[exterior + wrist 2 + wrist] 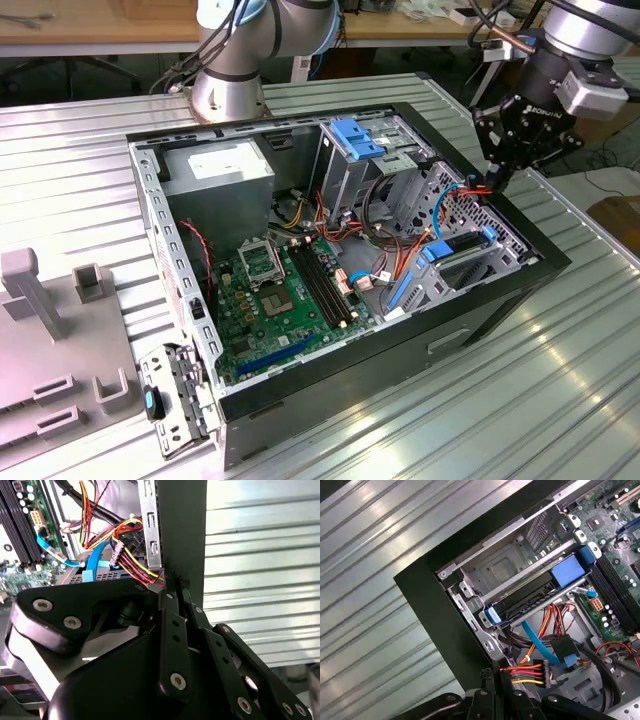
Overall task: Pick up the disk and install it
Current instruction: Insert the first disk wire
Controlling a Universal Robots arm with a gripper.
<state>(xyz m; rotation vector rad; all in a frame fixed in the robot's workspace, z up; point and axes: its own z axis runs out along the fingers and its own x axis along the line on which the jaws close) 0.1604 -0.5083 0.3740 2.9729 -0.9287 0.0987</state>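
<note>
The disk (462, 256) lies flat in a bay at the corner of the open computer case (330, 372), on the exterior view's right. Blue carrier rails run along its sides. In the first wrist view the disk (522, 599) is a dark slab between a small blue tab and a larger blue one. My black gripper (493, 182) hangs over the case wall just beyond that bay. Its fingers (172, 630) are nearly shut, with their tips at a connector's red, orange and yellow wires. I cannot tell whether anything thin is pinched.
Inside the case are a green motherboard (275, 300), a grey power-supply box (215, 172), a metal cage with a blue top (352, 140) and loose cables (400, 260). Grey fixtures (40, 300) stand at the exterior view's left. A second arm's base (225, 90) stands behind the case on the ribbed metal table (560, 380).
</note>
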